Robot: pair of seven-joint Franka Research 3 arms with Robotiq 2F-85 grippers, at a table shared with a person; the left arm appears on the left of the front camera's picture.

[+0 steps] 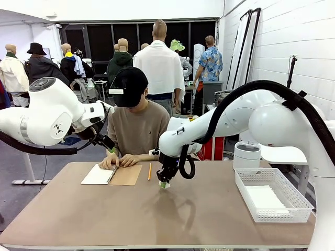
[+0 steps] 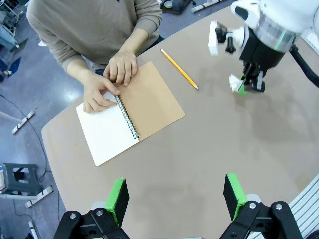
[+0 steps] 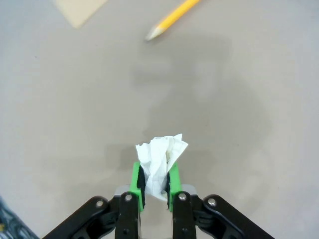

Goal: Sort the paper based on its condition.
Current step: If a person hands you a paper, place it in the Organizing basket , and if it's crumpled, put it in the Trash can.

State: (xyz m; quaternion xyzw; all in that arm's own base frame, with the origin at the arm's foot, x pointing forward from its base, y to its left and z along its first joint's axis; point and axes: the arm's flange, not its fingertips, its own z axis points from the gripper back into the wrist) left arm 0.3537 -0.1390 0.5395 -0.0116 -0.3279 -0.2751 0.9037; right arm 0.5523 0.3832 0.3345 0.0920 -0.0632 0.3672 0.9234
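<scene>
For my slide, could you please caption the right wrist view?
Right gripper shut on a crumpled white paper ball above the tan table, yellow pencil beyond.

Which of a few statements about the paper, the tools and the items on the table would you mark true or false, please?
1. The right tool is shut on a crumpled paper. True.
2. The left tool holds a flat sheet. False: its pads stand apart with nothing between them.
3. The notebook lies open under the person's hands. True.
4. The pencil lies in the basket. False: it lies on the table beside the notebook.
5. The basket holds flat white paper. True.
</scene>
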